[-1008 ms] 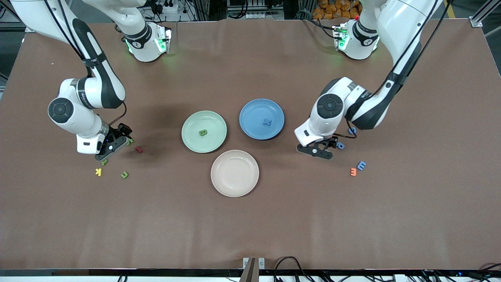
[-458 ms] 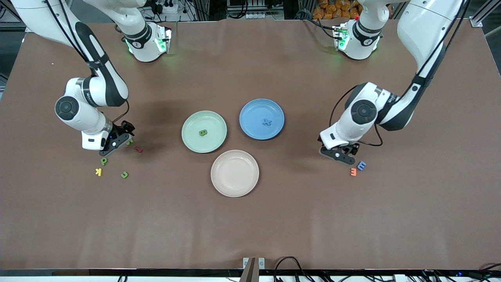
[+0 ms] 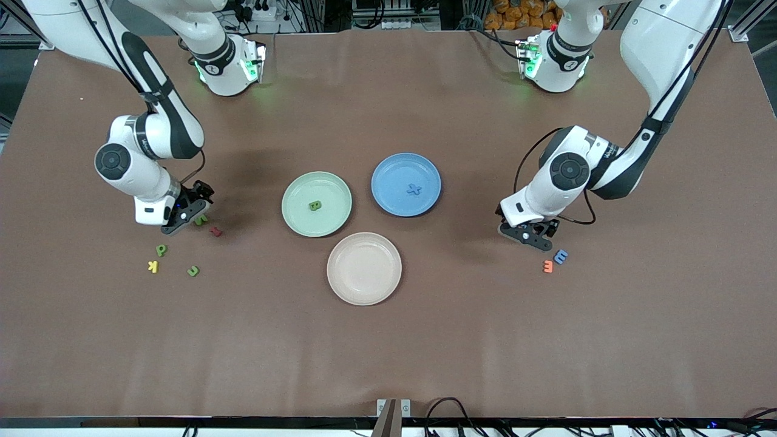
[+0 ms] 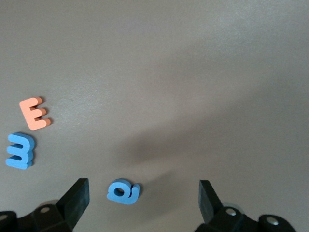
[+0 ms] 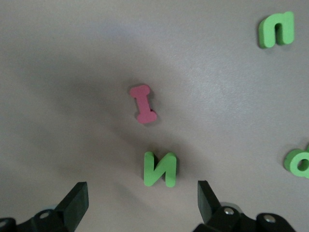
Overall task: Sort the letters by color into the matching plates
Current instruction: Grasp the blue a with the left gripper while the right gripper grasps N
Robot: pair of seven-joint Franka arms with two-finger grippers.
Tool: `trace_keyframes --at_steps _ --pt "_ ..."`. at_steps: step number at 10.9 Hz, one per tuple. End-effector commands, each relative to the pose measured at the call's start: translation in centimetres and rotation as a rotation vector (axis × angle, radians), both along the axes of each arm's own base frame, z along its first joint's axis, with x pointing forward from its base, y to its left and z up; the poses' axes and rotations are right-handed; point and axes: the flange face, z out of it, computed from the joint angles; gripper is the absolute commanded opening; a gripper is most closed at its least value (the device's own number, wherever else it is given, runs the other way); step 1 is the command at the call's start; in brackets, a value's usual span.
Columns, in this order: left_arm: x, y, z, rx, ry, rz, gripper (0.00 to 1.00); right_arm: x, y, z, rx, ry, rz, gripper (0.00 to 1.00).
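Note:
The pale green plate [image 3: 301, 184] holds one green letter [image 3: 315, 206]. An X-shaped blue letter [image 3: 414, 189] lies in the blue plate [image 3: 388, 176]. The beige-pink plate [image 3: 364, 268] holds nothing. My left gripper [image 3: 529, 235] hangs open, low over a blue letter "a" [image 4: 123, 191] that lies between its fingers [image 4: 77, 195] untouched. My right gripper [image 3: 182, 216] is open just above the table, with a green N [image 5: 161, 168] close in front of its fingertips and a red I [image 5: 143, 103] a little past it.
A blue "m [image 3: 561, 257]" and an orange E [image 3: 548, 266] lie beside the left gripper, nearer the camera. A green P [image 3: 161, 249], a yellow K [image 3: 153, 266] and another green letter [image 3: 193, 271] lie nearer the camera than the right gripper.
The left arm swung away from the blue plate toward its own end of the table and came down over the blue "a". The right gripper drifted slightly toward the green N.

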Motion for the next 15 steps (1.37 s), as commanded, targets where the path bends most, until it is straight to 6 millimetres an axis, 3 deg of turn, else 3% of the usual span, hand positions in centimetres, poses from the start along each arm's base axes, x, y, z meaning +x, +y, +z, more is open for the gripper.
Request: trace_keyframes --at_steps 1,7,15 --pt "-1.2 1.5 -0.3 -0.012 -0.034 -0.032 1.00 -1.2 -0.3 -0.1 -0.002 -0.007 0.015 1.00" --pt "-2.6 3.5 -2.5 -0.030 -0.080 -0.155 1.00 -1.0 -1.5 -1.8 -0.012 -0.032 0.032 1.00" --pt "-3.1 3.3 -3.9 -0.042 -0.097 -0.213 1.00 -0.6 -1.3 -3.0 -0.006 -0.045 0.029 1.00"
